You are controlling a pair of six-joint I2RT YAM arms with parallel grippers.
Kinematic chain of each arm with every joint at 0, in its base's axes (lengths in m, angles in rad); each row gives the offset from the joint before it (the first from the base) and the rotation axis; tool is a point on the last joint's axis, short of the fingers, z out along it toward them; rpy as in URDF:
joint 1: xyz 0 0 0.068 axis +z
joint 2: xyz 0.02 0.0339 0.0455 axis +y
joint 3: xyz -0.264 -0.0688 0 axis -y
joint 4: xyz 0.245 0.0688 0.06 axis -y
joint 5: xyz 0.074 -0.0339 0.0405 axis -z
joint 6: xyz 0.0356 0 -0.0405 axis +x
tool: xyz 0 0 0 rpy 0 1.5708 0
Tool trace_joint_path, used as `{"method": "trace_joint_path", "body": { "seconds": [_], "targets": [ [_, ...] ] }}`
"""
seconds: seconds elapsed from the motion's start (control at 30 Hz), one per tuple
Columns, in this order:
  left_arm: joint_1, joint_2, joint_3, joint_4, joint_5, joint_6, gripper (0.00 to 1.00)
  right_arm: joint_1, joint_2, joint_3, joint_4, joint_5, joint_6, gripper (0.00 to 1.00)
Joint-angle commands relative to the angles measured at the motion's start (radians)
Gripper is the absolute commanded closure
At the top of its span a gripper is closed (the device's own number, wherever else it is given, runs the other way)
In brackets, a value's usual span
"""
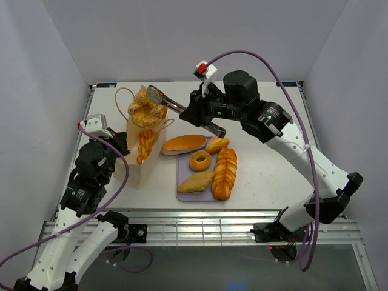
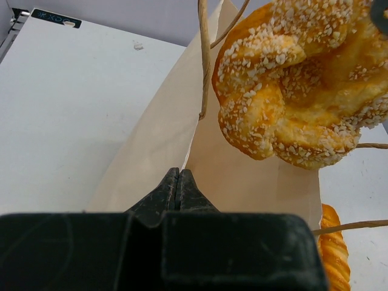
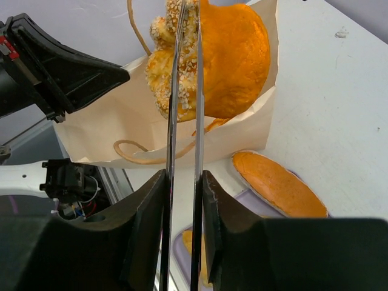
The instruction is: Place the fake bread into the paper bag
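The paper bag (image 1: 140, 167) stands at the left, mouth open. My left gripper (image 1: 125, 144) is shut on the bag's left rim (image 2: 177, 174). My right gripper (image 1: 190, 111) is shut on the silver tongs (image 1: 165, 99). The tongs grip a seeded round bread piece (image 1: 147, 109) just above the bag's mouth; it also shows in the left wrist view (image 2: 297, 91) and the right wrist view (image 3: 230, 57). A small braided piece (image 1: 145, 145) lies inside the bag. More bread sits on the lavender tray (image 1: 183, 195): a long flat loaf (image 1: 183, 143), ring (image 1: 199, 160), turnover (image 1: 196, 182) and braided loaf (image 1: 224, 173).
A small bun (image 1: 217, 144) lies at the tray's top edge, under my right arm. The bag's cord handles (image 1: 121, 97) loop beside the held bread. White walls enclose the table on three sides. A metal rail runs along the near edge.
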Motion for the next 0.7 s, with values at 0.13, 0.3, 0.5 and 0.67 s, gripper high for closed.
{"method": "trace_joint_path", "body": {
  "seconds": [0.13, 0.3, 0.5, 0.67],
  "targets": [
    [-0.004, -0.012, -0.001, -0.002, -0.035, 0.020, 1.00, 0.006, 0.016, 0.033, 0.074, -0.015, 0.001, 0.59],
    [-0.003, -0.018, -0.010, -0.002, -0.056, 0.022, 1.00, 0.006, 0.018, 0.039, 0.076, -0.013, 0.005, 0.51],
    [-0.004, -0.023, -0.027, 0.005, -0.073, 0.034, 1.00, 0.006, 0.005, 0.059, 0.065, 0.010, 0.010, 0.49],
    [-0.004, -0.037, -0.053, 0.013, -0.112, 0.048, 1.00, 0.006, -0.085, -0.010, 0.108, 0.077, 0.024, 0.49]
  ]
}}
